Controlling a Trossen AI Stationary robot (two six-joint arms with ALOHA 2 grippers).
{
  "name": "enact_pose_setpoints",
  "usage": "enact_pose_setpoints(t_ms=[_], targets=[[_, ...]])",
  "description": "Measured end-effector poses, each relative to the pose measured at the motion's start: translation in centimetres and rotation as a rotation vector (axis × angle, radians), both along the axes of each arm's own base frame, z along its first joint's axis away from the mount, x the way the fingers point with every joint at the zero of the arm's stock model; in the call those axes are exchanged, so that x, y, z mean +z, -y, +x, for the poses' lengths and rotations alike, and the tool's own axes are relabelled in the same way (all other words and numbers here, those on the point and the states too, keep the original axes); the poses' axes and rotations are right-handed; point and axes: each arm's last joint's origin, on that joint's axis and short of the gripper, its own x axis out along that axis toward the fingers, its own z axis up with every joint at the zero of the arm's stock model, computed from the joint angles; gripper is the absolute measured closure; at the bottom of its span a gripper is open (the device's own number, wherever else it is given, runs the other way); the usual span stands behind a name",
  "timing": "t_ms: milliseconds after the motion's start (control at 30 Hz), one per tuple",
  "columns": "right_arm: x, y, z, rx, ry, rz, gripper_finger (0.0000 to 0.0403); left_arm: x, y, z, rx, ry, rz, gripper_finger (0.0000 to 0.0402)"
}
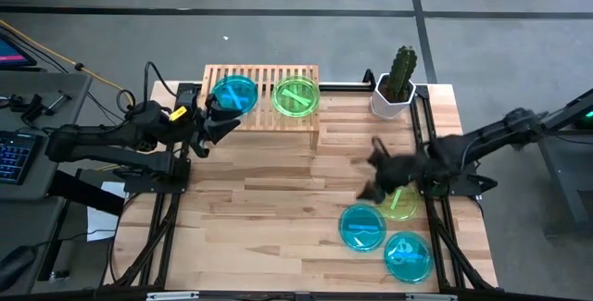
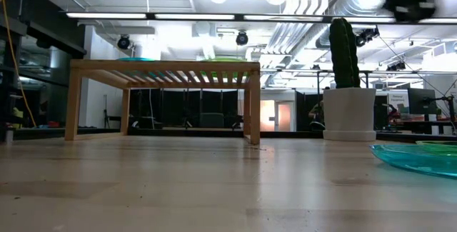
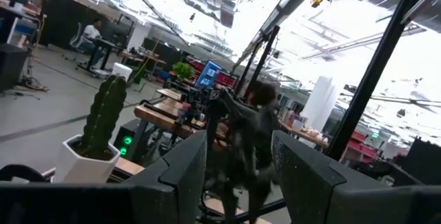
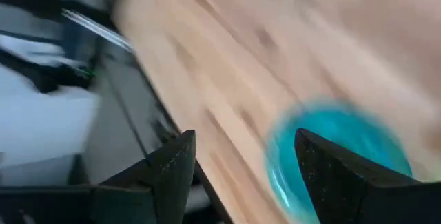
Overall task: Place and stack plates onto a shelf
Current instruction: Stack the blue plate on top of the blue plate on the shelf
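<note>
High view: my right gripper (image 1: 378, 179), jaws open and empty, swings above the table by the yellow-green plate's left edge; next, go down to the front right blue plate's rim. Left gripper (image 1: 215, 125) waits beside the shelf (image 1: 263, 71), open, empty.

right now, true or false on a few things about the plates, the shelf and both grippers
1. A blue plate and a green plate lie on the shelf. True.
2. The cactus pot stands on the shelf. False: it stands on the table, beside the shelf.
3. The right gripper is over the table's right half, near the loose plates. True.
4. The left gripper holds a plate. False: its fingers are open and empty, beside the shelf.
5. No plates remain on the table. False: two blue plates and a green one do.
</note>
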Motion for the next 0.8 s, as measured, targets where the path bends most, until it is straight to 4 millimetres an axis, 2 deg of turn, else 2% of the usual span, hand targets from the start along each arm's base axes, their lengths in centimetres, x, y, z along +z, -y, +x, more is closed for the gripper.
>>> enact_pose_setpoints(t_ms=[267,400,500,667,800], targets=[[-5.7,-7.0,-1.5,-0.079,-0.506,0.044,0.0172,0.0,0.0,0.0,0.008,0.006,-0.022,0.0245],[-7.9,-9.6,-2.7,-0.120,-0.674,0.046,0.0172,0.0,0.0,0.0,0.008,0.007,-0.023,0.0245],[-9.7,-10.3,-4.0,-0.202,-0.714,0.067,0.0172,0.0,0.0,0.0,0.008,0.007,-0.023,0.0245],[-13.1,-9.9,-5.9,-0.320,-0.601,0.198,0.0172,0.0,0.0,0.0,0.009,0.007,-0.024,0.0245],[-13.8,-9.1,-5.8,-0.342,-0.497,0.234,0.0172,0.0,-0.1,0.0,0.006,0.010,-0.047,0.0245]])
